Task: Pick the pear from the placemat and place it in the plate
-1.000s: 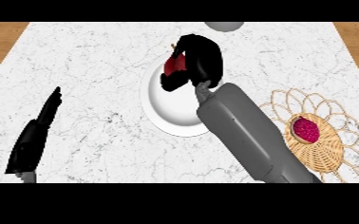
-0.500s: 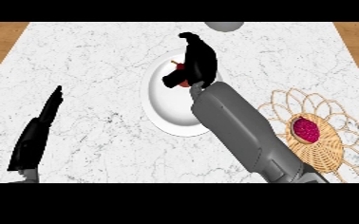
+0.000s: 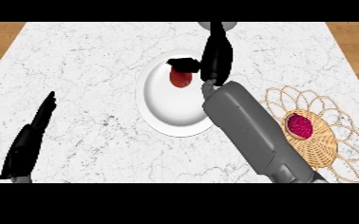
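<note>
Near us, our left hand [image 3: 29,142] rests open at the lower left edge. Farther, the pear [image 3: 180,79] lies in the white plate [image 3: 167,111], and our right hand [image 3: 216,59] stands beside it, fingers straight, holding nothing. We judge the pear to be light, smooth and somewhat slippery, best taken around its wide belly.

Pear [image 3: 180,79] in plate [image 3: 172,110], mid-bench [image 3: 84,61], just left of right hand [image 3: 217,65] fingers [image 3: 216,42]; placemat [image 3: 322,143] lower right of fingers.

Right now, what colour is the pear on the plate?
Dark red. The pear stands out against the white plate, and the head view shows it best.
</note>
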You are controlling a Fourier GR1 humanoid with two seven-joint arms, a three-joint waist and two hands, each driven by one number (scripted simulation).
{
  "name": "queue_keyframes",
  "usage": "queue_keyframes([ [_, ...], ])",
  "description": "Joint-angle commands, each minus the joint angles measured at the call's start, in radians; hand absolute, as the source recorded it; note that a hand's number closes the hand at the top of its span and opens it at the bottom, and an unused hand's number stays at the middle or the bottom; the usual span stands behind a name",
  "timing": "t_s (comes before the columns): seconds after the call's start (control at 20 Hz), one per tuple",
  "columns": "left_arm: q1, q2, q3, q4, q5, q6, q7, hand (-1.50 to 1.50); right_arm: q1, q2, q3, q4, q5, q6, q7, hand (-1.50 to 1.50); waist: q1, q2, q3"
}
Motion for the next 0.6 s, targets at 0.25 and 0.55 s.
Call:
queue_keyframes([
  [0.25, 0.058, -0.033, -0.025, -0.068, -0.022, 0.018, 0.017, 0.00, 0.339, -0.132, -0.125, -0.419, -0.190, -0.059, -0.236, -1.50, -0.017, -0.002, 0.001],
  [0.55, 0.035, -0.022, -0.001, -0.001, -0.026, 0.020, -0.043, 0.00, 0.622, -0.279, -0.191, -0.665, -0.378, 0.111, -0.472, -1.50, -0.019, -0.001, 0.000],
])
